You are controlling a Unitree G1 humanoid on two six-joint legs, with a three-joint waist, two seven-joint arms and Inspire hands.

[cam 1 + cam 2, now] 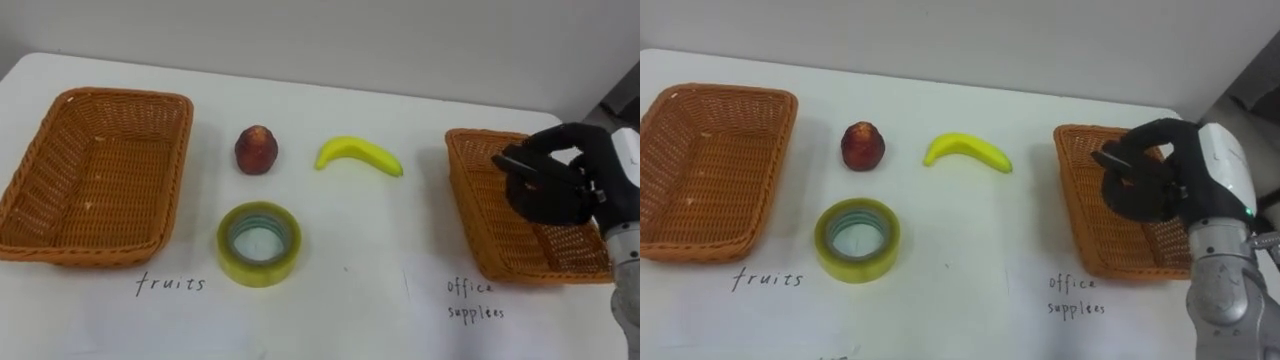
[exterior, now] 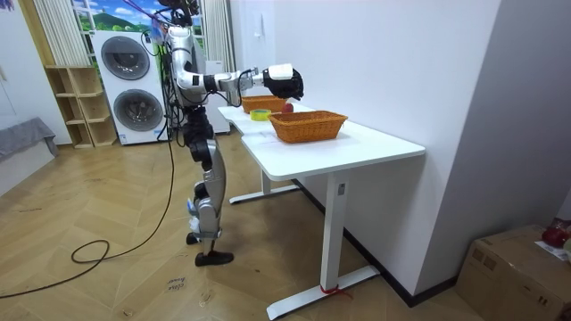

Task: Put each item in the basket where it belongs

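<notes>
The left orange-brown wicker basket and the right orange-brown wicker basket are woven cane, rough and ribbed, with a faint sheen. The white counter under them is smooth and matt. The yellow curved banana has a smooth, slightly waxy skin. The dark red round fruit looks dull and mottled. The yellow-green roll of tape is glossy, translucent plastic. The robot's black right hand looks like matt plastic, and the white wrist casing behind it is smooth and shiny. In the room view the herringbone floor is light wood with a satin finish.
</notes>
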